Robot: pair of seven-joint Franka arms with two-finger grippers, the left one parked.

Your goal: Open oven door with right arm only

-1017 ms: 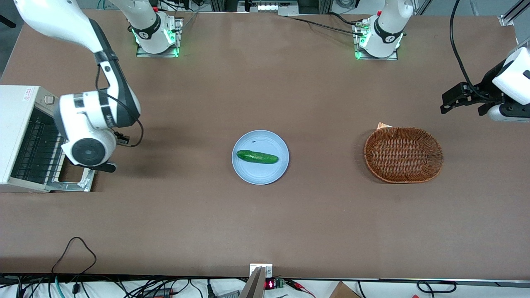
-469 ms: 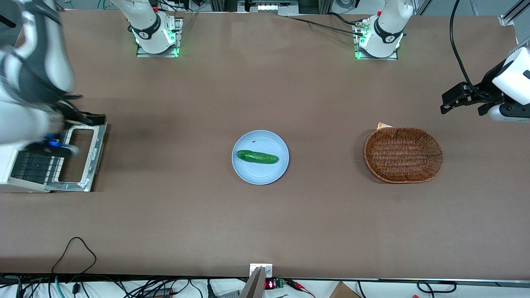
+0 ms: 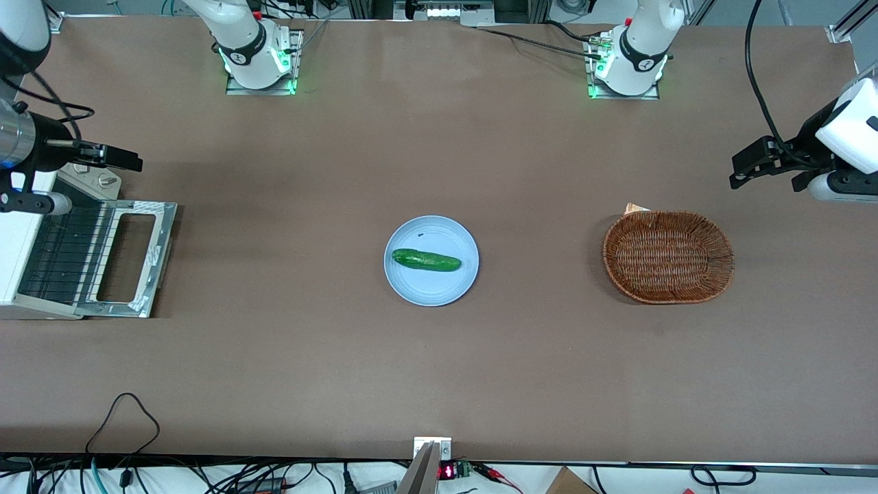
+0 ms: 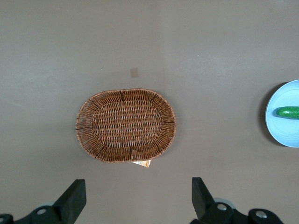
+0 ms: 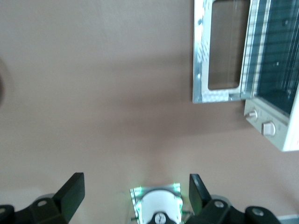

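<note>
now | oven door [image 3: 130, 257] lies flat open on counter [image 3: 439, 357] | hand [image 3: 127, 161] spread, empty, above the oven's knob end | risk: a low swing clips the door

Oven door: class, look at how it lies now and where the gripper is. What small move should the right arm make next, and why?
Probably just retreat a little more and stop. The oven door lies flat on the table, fully open, showing the rack. The gripper is open, above the table beside the oven's knobs, touching nothing.
</note>
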